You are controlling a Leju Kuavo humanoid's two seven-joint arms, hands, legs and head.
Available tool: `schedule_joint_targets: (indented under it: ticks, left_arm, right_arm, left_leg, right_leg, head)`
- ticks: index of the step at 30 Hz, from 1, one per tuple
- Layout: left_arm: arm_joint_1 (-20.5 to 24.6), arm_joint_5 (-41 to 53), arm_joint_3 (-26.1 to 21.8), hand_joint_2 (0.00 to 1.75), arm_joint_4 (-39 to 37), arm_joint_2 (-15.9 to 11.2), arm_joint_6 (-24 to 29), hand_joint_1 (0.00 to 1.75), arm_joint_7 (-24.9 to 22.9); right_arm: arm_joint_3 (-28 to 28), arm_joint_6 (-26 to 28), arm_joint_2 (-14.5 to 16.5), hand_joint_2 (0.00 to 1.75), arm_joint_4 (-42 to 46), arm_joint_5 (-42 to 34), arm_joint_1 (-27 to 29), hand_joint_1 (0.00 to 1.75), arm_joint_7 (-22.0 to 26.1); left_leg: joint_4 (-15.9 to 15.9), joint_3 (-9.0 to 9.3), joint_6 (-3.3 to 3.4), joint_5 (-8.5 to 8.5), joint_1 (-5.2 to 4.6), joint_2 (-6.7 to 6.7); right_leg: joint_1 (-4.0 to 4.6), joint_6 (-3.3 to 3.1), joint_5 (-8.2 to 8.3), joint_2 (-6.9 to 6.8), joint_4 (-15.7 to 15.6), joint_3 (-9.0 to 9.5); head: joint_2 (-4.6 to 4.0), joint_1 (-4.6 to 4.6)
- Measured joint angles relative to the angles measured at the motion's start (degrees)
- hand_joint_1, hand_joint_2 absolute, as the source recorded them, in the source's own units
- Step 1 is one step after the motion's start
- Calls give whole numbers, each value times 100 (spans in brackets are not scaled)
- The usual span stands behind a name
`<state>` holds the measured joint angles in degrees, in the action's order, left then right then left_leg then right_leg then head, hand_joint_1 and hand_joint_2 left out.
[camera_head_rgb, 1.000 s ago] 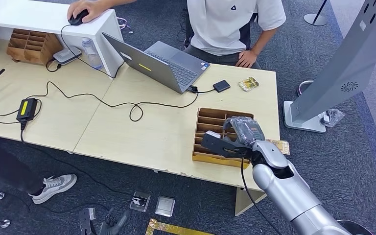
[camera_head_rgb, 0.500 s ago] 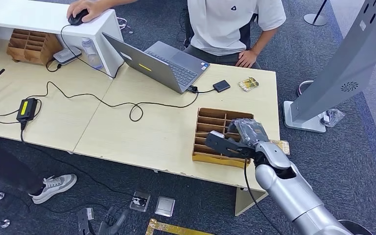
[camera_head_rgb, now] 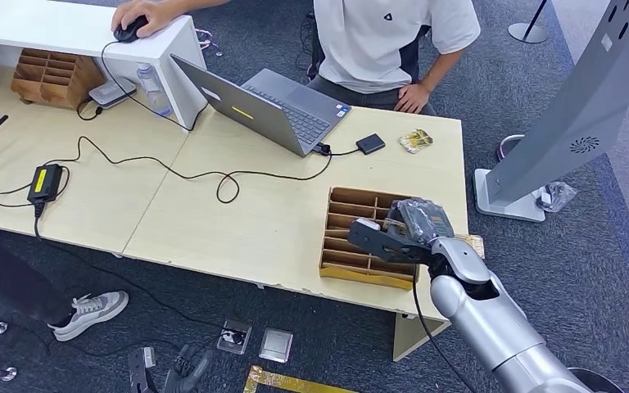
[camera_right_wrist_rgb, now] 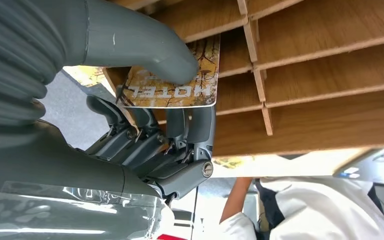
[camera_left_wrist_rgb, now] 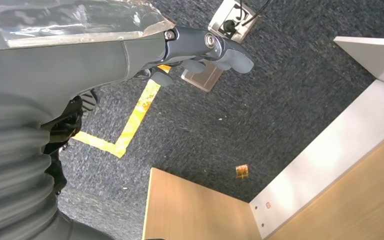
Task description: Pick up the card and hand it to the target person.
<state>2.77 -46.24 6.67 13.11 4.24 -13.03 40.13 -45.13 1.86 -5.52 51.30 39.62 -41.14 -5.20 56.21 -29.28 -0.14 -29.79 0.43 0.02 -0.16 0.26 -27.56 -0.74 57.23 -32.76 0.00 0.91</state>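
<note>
A card (camera_right_wrist_rgb: 180, 85) printed with "HOTEL" on a gold and brown pattern is pinched between the thumb and fingers of my right hand (camera_head_rgb: 401, 232). The hand holds it just above the slots of a wooden divided tray (camera_head_rgb: 346, 214) at the near right of the table. In the right wrist view the thumb (camera_right_wrist_rgb: 145, 47) presses on the card's face and dark fingers (camera_right_wrist_rgb: 195, 130) back it. The target person (camera_head_rgb: 393, 41), in a white T-shirt, sits behind the table's far side. My left hand (camera_left_wrist_rgb: 200, 47) hangs beside my body over the carpet, holding nothing.
An open laptop (camera_head_rgb: 270, 102), a black cable (camera_head_rgb: 213, 173), a small black box (camera_head_rgb: 369, 144) and loose gold cards (camera_head_rgb: 416, 141) lie on the table. Another card (camera_head_rgb: 472, 244) lies right of the tray. A grey kiosk stand (camera_head_rgb: 573, 115) rises at the right.
My right hand has drifted slightly right and towards me with the card. The wooden tray's near end has shifted a little with it.
</note>
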Motion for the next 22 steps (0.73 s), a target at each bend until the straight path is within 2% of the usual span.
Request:
schedule_joint_targets:
  ticks: [11,22]
  left_arm:
    - [-1,15,-6,175,0,-11,83,0,0]
    - [-17,188,-28,175,2,-17,160,0,0]
  right_arm:
    - [25,770,-5,175,226,172,63,175,119]
    - [171,1182,-27,175,629,239,72,175,148]
  left_leg:
    - [0,-1,0,0,0,0]
    - [0,0,0,0,0,0]
  right_leg:
    - [0,0,0,0,0,0]
    - [0,0,0,0,0,0]
  head:
    - [0,-2]
    - [0,-2]
